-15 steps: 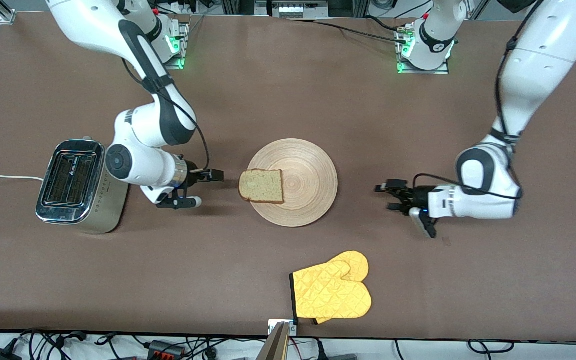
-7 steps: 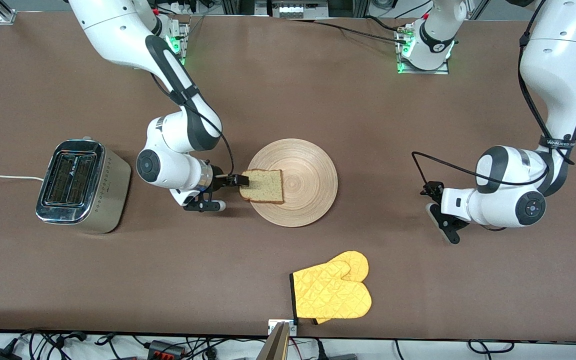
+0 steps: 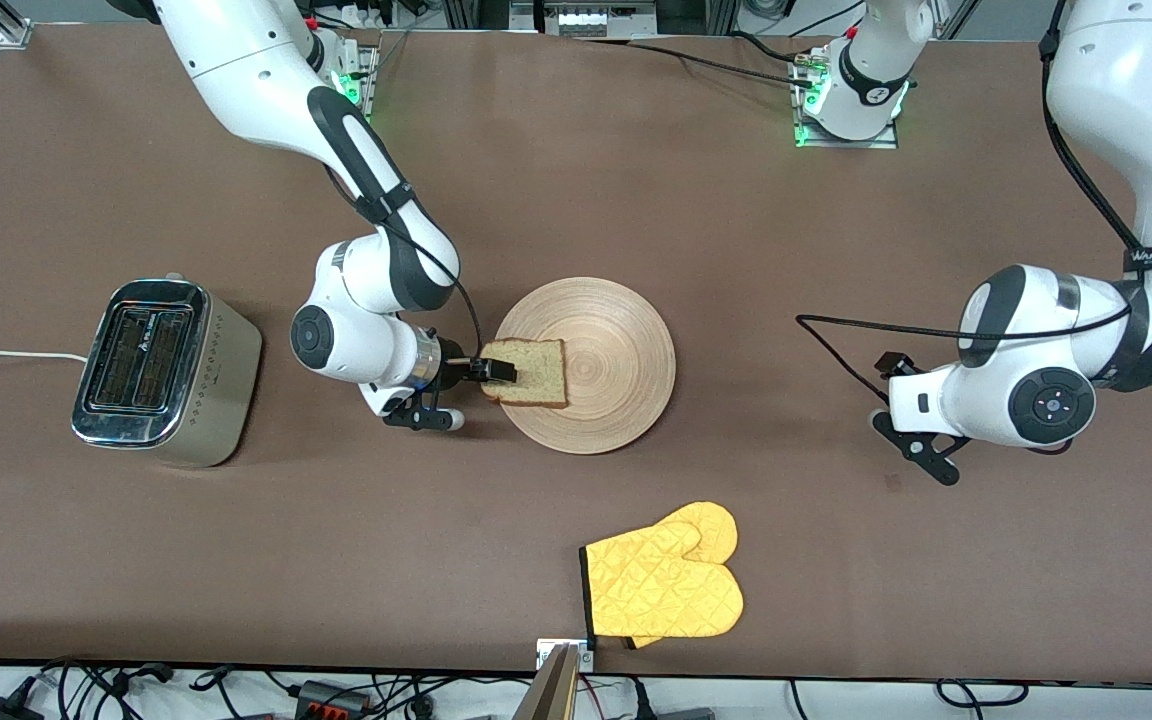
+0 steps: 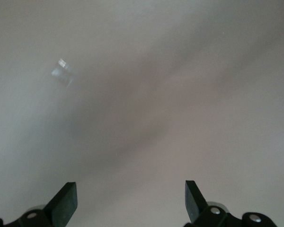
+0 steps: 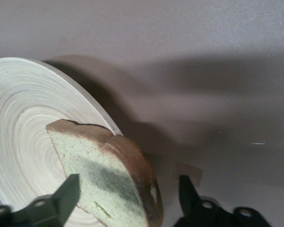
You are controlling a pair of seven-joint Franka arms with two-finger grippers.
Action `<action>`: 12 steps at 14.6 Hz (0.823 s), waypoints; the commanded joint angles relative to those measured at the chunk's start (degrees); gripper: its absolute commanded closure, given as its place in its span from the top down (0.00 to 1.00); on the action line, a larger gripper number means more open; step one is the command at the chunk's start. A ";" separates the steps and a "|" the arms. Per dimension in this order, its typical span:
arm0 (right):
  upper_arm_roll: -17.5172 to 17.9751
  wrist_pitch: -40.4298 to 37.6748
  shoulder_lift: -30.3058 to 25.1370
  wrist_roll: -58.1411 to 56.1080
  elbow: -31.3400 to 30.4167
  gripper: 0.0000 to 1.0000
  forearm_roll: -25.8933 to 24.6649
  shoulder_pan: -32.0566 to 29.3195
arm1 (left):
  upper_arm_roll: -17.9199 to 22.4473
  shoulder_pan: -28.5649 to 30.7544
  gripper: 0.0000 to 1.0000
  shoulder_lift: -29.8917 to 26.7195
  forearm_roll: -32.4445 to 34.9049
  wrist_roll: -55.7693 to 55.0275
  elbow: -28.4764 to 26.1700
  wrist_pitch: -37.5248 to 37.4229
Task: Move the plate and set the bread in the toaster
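Since a second ago the right gripper has crossed from beside the boxy chrome-topped two-slot toaster to the large round pale wooden plate, and its fingers now stand wide on either side of the crust edge of the square tan bread slice, not yet closed on it. That slice lies on the plate's rim toward the toaster. Meanwhile the left gripper has drawn back from the plate toward the left arm's end of the brown table, fingers spread wide over bare tabletop. Nearer the front camera than the plate lies a quilted yellow oven mitt.
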 commanded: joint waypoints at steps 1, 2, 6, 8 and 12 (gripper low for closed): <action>-0.07 -0.01 0.52 -0.39 1.11 0.50 1.23 0.14 | 0.00 -2.88 1.00 -2.73 1.84 -9.34 3.49 -6.21; -0.07 -0.10 0.43 -0.40 1.11 0.34 1.23 0.14 | 0.00 -3.49 1.00 -3.96 1.84 -9.80 4.02 -6.48; -0.07 -0.36 -0.18 0.13 1.11 0.00 0.88 1.37 | 0.26 -3.50 1.00 -6.00 1.23 -12.16 12.43 -10.34; -0.33 -0.88 -1.41 0.74 1.11 0.00 0.44 1.55 | 0.26 -3.50 1.00 -6.00 1.05 -16.28 16.75 -13.58; -5.76 -13.41 -6.41 5.04 5.13 0.00 -9.80 1.37 | 0.53 -2.71 1.00 -6.79 0.88 -23.95 21.86 -18.25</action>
